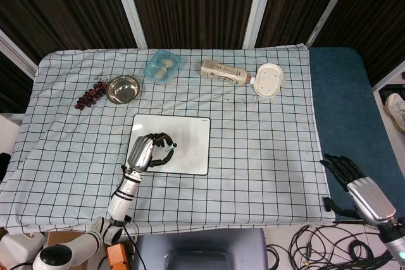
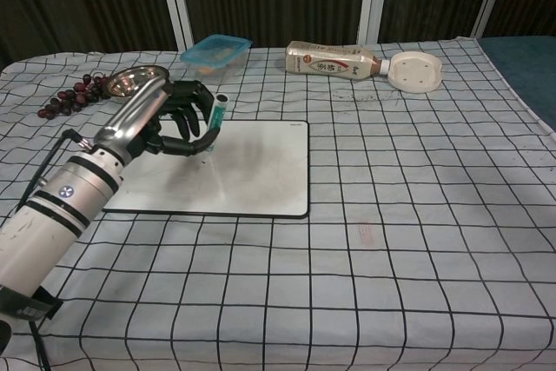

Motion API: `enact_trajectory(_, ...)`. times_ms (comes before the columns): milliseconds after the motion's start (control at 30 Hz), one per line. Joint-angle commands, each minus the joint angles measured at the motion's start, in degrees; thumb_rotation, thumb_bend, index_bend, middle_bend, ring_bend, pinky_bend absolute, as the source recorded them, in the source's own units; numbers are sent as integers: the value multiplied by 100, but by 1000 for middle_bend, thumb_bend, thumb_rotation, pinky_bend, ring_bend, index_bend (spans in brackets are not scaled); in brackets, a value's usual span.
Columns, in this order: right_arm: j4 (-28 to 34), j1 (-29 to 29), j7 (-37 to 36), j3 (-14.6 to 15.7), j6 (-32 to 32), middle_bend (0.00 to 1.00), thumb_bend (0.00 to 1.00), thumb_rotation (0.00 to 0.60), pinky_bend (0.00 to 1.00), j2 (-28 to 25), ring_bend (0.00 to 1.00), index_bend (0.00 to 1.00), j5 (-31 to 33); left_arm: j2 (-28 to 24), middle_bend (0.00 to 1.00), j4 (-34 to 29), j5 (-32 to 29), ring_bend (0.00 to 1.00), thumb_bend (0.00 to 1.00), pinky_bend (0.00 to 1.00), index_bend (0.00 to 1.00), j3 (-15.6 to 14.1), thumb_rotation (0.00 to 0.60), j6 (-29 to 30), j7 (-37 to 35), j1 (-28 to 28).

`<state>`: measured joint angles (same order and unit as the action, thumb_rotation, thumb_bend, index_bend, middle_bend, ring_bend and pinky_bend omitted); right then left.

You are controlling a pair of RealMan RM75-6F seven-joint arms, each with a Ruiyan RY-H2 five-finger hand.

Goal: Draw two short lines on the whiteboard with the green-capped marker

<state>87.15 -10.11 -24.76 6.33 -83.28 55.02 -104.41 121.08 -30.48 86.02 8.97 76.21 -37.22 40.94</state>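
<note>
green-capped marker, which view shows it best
The chest view: the green-capped marker stands nearly upright in the left hand, seen from the side. The head view shows only its small top end beyond the fingers.

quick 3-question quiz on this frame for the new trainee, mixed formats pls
1. True or false: the left hand holds the green-capped marker over the whiteboard.
2. Which thing lies on its side touching the white round lid? A) bottle B) metal bowl C) grapes
3. Fill in: the right hand is off the checked cloth, fingers spread, holding ____.

Key: 1 true; 2 A; 3 nothing.
</note>
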Motion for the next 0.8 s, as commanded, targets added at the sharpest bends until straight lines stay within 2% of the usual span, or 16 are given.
enact_trajectory(33,-246,-43,-575,169,-297,0,292,600,11,-11,0,0,-427,86,746,300,58,562,563,578,759,-107,600,-67,-33,-7)
enact_trajectory(400,-153,25,-6,131,-270,0,284,600,12,136,0,0,-230,363,745,1110,209,562,561,577,758,-380,600,-290,422,38)
enact_trajectory(800,-108,4,81,155,-216,0,284,600,11,129,0,0,-153,370,745,1199,198,562,560,573,757,-416,600,-252,521,48)
